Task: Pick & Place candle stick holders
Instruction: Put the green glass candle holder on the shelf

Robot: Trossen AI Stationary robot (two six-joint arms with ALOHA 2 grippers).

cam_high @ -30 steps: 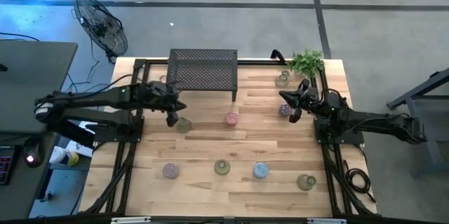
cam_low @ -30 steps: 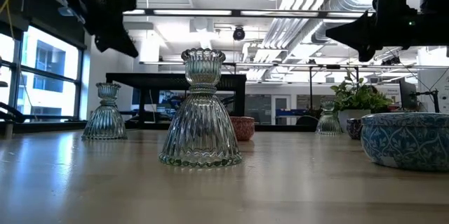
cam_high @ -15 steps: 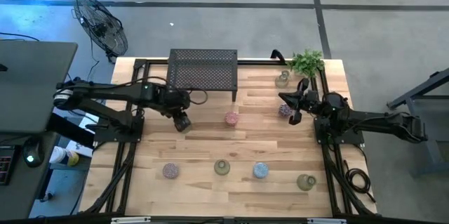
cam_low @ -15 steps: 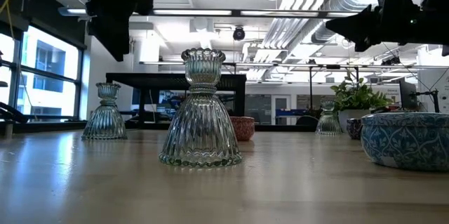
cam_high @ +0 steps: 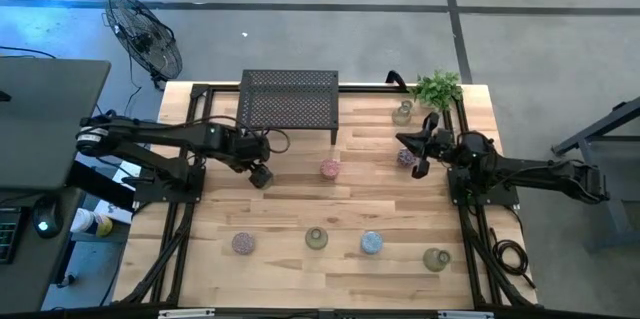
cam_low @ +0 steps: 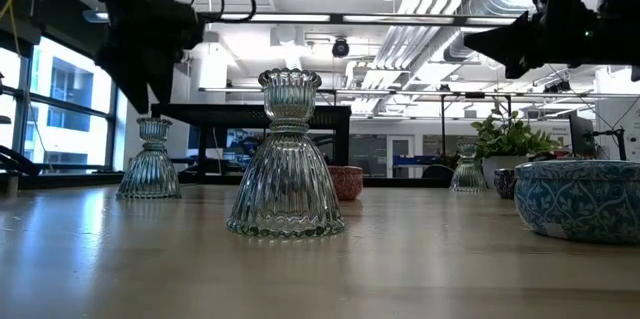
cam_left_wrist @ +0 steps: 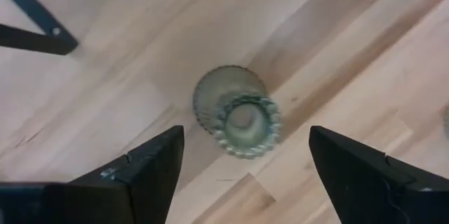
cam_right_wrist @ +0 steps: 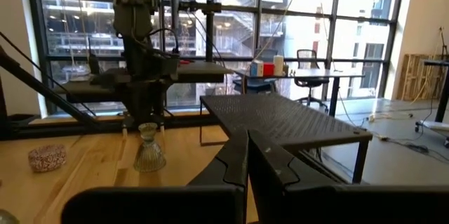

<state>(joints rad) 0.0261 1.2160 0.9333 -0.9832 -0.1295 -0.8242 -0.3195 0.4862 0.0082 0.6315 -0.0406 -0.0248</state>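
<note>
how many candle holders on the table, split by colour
clear greenish holders: 4
pink holder: 1
purple holder: 1
mauve holder: 1
blue holder: 1
total: 8

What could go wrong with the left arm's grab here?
1. The left gripper hangs open above the ribbed clear-green glass candle stick holder, which sits off-centre between the fingers; one finger may clip the flared rim and tip it.
2. The black mesh rack stands close by, so a lift could swing into its leg.
3. The right gripper hovers shut near the small mauve glass cup.
</note>
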